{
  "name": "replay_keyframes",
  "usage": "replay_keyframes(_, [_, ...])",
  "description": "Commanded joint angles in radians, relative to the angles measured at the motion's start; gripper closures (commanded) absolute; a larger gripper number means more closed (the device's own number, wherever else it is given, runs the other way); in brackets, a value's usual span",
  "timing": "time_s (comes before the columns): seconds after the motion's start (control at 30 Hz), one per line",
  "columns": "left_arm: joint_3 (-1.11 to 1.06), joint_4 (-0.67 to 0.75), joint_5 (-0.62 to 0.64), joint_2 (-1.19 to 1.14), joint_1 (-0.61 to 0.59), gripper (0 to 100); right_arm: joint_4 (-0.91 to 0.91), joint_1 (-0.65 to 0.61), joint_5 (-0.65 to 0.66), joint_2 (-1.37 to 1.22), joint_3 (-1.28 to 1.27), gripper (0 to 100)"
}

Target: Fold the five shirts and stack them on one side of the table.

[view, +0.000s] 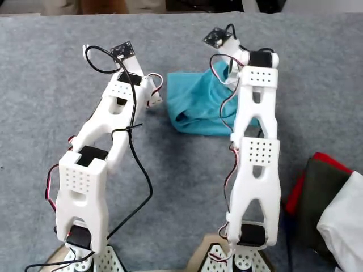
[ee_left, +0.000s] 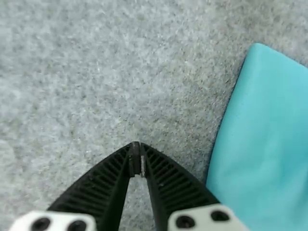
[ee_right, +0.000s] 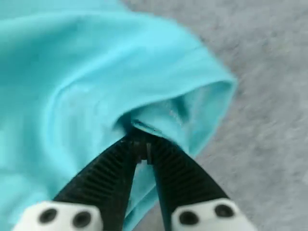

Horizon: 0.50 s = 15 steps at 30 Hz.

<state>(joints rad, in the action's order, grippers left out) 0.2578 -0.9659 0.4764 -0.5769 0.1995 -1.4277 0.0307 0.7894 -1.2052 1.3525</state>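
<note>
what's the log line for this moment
left gripper: shut, empty, beside teal shirt | right gripper: shut on teal shirt fold | shirt pile: table right edge

In the high view the left arm [view: 96, 141] slants from lower left toward upper centre, and the left end effector [ee_left: 136, 161] is closed, tips touching (black ribbed fingers). The right arm [view: 256, 153] stretches straight up at right of centre. The right end effector [ee_right: 143, 147] pinches a fold of teal shirt [ee_right: 72, 72].

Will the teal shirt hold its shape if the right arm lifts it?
Probably not: the teal shirt wrinkles softly around the right gripper, so it likely sags. Pushed, it would probably bunch on the fuzzy grey table.
</note>
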Motion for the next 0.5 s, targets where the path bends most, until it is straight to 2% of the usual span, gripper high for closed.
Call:
replay_keyframes(0.0, [0.025,0.017,0.000,0.010,-0.009,98,0.110,0.007,0.006,-0.002,0.038,99.3])
replay_keyframes(0.3, [0.025,0.017,0.000,0.010,-0.009,98,0.428,0.073,0.005,-0.097,0.039,99.3])
replay_keyframes(0.4, [0.025,0.017,0.000,0.010,-0.009,98,0.456,0.105,0.002,-0.099,0.042,99.3])
replay_keyframes(0.47, [0.025,0.017,0.000,0.010,-0.009,98,0.397,0.117,0.000,-0.070,0.085,99.3])
